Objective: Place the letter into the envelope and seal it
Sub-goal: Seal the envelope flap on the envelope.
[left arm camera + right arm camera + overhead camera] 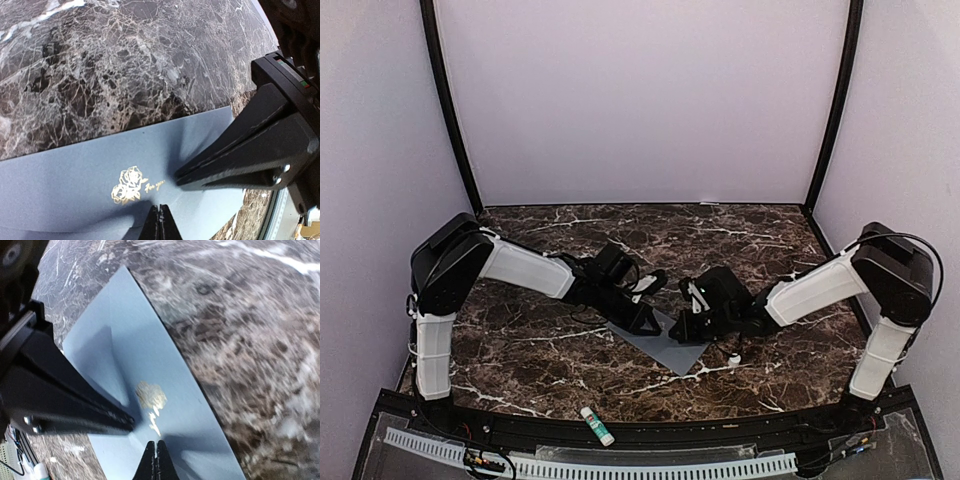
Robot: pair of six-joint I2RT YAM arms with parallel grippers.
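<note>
The left end effector (159, 223) is clenched with its fingers pressed together and nothing between them. Its tip sits at the bottom centre of the left wrist view, on the envelope (75, 180). The right end effector (156, 462) is likewise clenched and empty, and its tip meets the same grey face just below the gold rose print (150, 394). In the top view the two tips converge near the middle of the frame, almost touching each other, the left from the left side and the right from the right. The envelope lies flat on the table (520, 350), directly beneath both tips and equally near to each arm. Its long axis runs from upper left to lower right. The printed face is up and no flap edge shows, so the seal cannot be confirmed. The letter appears in no view and is probably inside. A glue stick (597, 425) lies well apart at lower centre, and a small white cap (734, 358) sits near the envelope's right corner.
</note>
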